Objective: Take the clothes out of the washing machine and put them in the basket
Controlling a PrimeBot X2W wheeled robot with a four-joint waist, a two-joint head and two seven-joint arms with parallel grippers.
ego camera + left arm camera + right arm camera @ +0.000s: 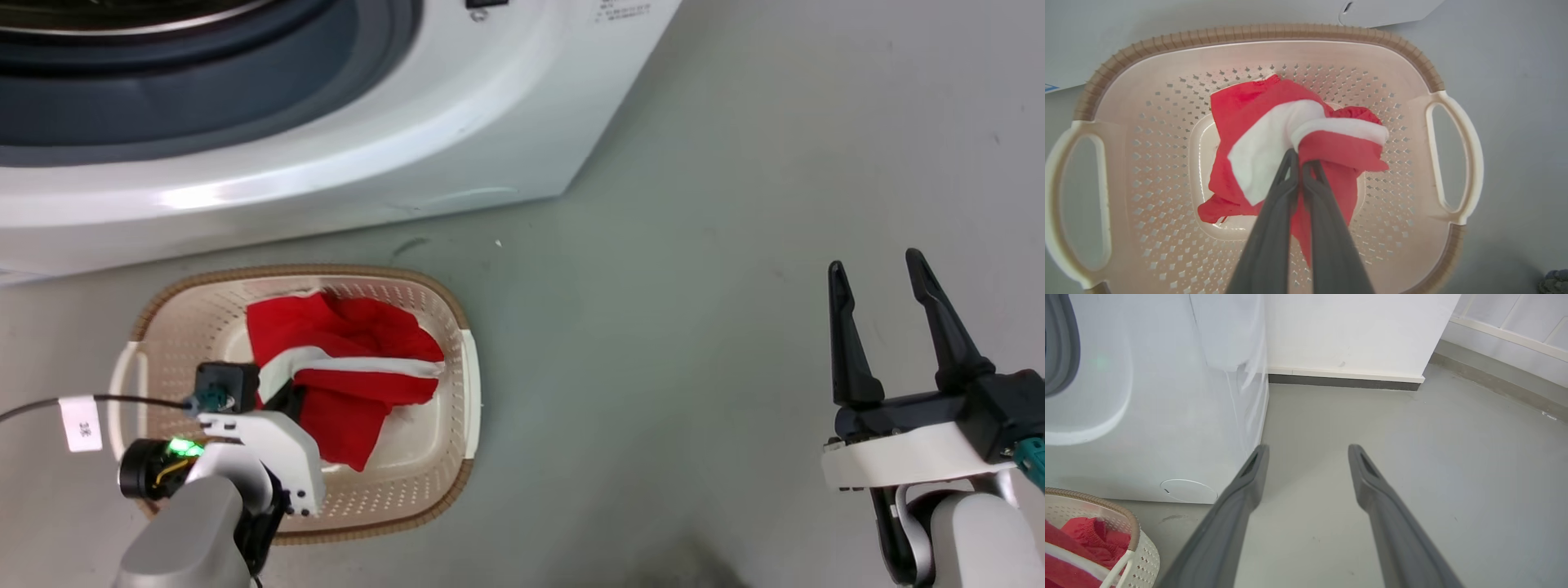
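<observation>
Looking down its own fingers, the left pincer [1301,157] was clamped shut on a fold of the red garment [1249,114], its tips meeting where a white trim band bunched into the red. The soft, crumpled cloth spread away from the tips and lay on the floor of the basket [1274,34]. This was a cream plastic tub shaped as a rounded rectangle, with walls pierced by small holes, a ribbed brown rim and a loop handle on each side of the pincer. Whether the cloth was one piece or two could not be told.

From the head, the left wrist covered that grip, and the garment lay heaped just beyond it inside the basket. Past the basket stood the washing machine [367,139], smooth white with a dark grey ring round its porthole and a strip of steel drum above. The right pincer [875,265] stood well apart from the basket over the bare grey floor [694,286], its fingers spread and holding nothing.

The right wrist camera showed those two tapered grey fingers parted over the floor. To their left was the machine's white front, bearing a round flap low down. At their lower left was a corner of the basket with red fabric in it. A white wall with a dark skirting strip lay ahead.
</observation>
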